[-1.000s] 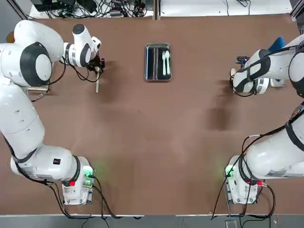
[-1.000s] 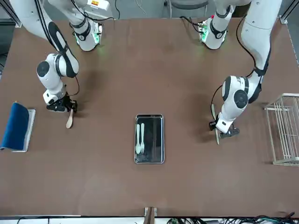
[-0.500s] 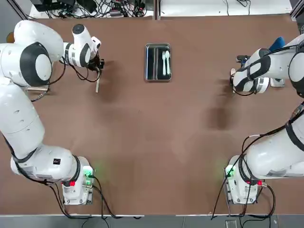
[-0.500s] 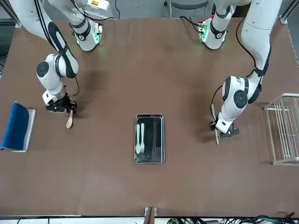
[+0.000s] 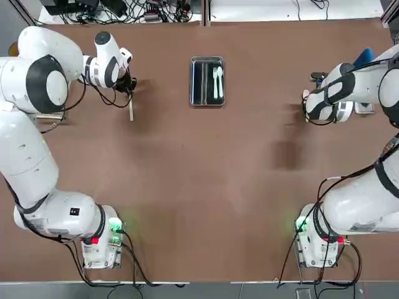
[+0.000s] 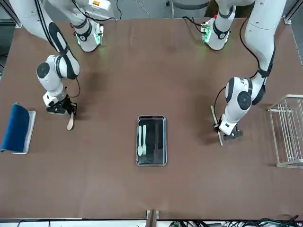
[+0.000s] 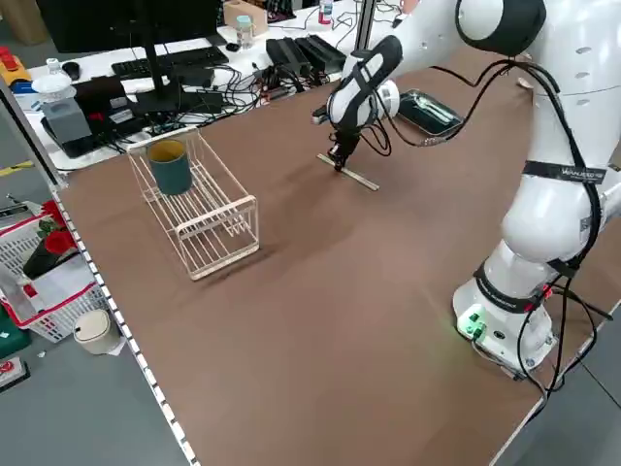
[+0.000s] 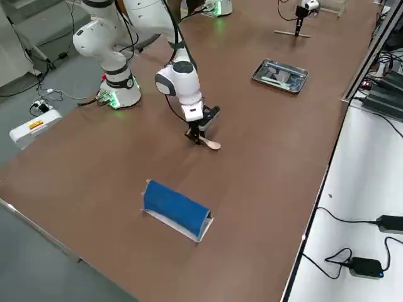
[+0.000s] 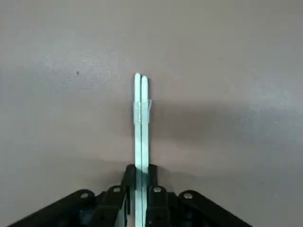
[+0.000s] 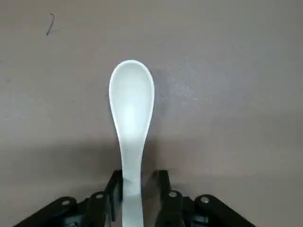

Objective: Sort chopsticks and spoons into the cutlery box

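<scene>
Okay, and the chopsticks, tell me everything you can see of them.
The chopsticks are two thin, straight, pale sticks with rounded tips, lying side by side, with a clear band or wrap around them near those tips. They look like smooth wood or plastic; I can't tell which. The left gripper, on the robot's left side of the table, has its fingers closed on both. They are outside the metal cutlery box.
</scene>
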